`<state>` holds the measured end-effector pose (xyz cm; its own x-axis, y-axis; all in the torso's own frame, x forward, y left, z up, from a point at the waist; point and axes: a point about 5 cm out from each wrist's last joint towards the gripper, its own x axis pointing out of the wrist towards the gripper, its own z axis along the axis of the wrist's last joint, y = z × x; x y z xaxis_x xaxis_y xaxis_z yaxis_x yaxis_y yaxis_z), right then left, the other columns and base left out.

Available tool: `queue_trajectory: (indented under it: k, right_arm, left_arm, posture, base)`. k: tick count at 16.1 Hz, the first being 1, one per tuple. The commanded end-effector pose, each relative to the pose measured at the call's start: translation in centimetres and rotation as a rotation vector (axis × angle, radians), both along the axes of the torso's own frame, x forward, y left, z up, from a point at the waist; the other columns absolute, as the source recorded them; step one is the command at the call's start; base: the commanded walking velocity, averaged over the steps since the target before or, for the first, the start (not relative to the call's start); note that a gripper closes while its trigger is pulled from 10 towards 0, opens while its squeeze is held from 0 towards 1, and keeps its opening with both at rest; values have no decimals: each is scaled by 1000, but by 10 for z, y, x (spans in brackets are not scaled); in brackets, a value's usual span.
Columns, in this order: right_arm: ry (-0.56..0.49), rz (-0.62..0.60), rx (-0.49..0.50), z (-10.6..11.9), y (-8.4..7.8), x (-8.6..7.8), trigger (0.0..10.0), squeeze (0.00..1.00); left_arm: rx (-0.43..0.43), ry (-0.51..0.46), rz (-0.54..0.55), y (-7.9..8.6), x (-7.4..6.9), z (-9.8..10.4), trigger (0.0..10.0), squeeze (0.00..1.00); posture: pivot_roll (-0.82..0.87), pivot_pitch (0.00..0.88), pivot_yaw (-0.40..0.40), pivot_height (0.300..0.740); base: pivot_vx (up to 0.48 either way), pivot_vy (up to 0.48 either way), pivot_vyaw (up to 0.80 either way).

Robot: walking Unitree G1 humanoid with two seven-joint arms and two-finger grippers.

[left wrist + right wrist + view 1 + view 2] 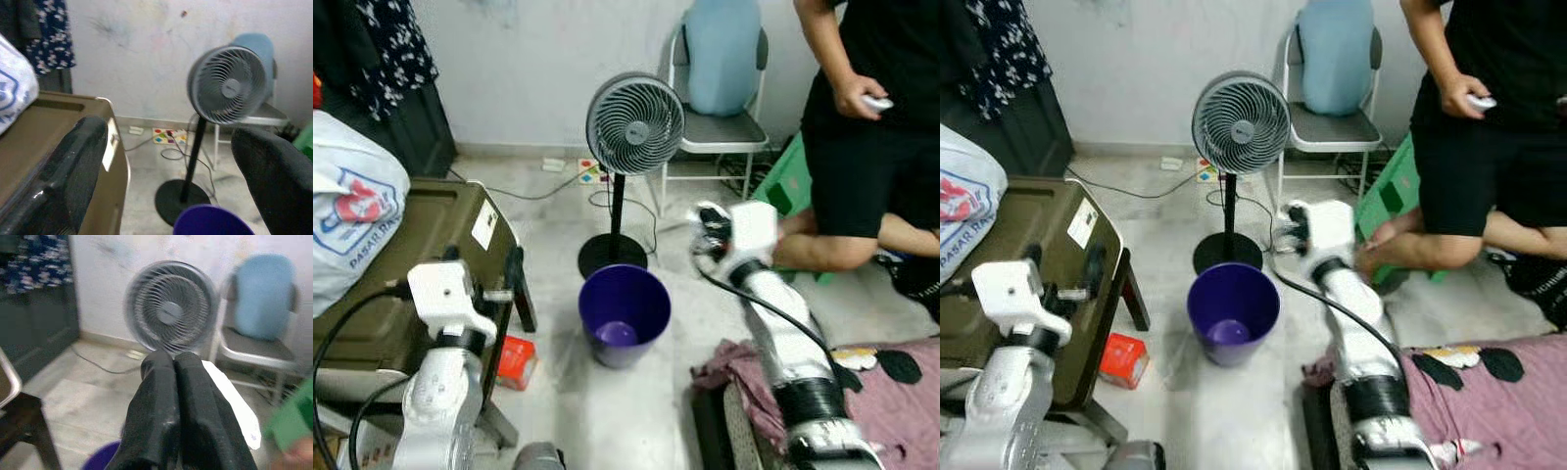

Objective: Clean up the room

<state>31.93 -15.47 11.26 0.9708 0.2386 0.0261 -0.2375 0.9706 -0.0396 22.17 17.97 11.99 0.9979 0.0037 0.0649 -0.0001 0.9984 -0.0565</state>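
A purple bin [625, 313] stands open on the floor in front of me, with a purple bottom showing inside. My right gripper [710, 237] hangs above the floor just right of the bin's rim. In the right wrist view its fingers [156, 396] are pressed together, and a flat white scrap [234, 406] sticks out from them. My left gripper [516, 286] is low at the left, beside the olive case [411, 245], left of the bin. Its fingers [68, 166] are spread wide with nothing between them.
A standing fan [634, 124] is right behind the bin, cables and a power strip [592, 174] beyond it. A small red box [517, 360] lies by the case. A white bag [347, 206] sits on the case. A person [871, 127] crouches at the right by a chair [720, 88]; pink cloth [901, 392] lies lower right.
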Motion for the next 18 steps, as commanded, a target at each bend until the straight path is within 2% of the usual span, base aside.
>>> queue_trajectory:
  k: [1,3,6,8,11,18]
  right_arm:
    - [4,-42,8,2,-11,-4,10000,0]
    - [38,-92,19,-3,-20,-10,10000,0]
    - [58,-136,26,-3,-19,-16,10000,0]
    - [77,-147,35,-4,-18,-18,10000,0]
    - [87,-120,37,-3,-13,-18,10000,0]
    - [83,-58,13,2,-2,-16,10000,0]
  left_arm:
    - [-2,-4,-7,1,-3,4,10000,0]
    - [-13,10,-1,1,-6,2,10000,0]
    - [-23,4,-43,-10,0,5,10000,0]
    - [0,11,-22,-9,3,6,10000,0]
    - [-1,-1,-44,-13,5,8,10000,0]
    - [-1,16,-56,-15,6,6,10000,0]
  posture:
    - [57,0,-79,740]
    - [46,0,-76,740]
    - [37,0,-58,740]
    - [37,0,-54,740]
    - [39,0,-63,740]
    - [42,0,-67,740]
  base:
    - [0,0,0]
    - [0,0,0]
    - [0,0,0]
    - [0,0,-400]
    - [0,0,-719]
    - [0,0,0]
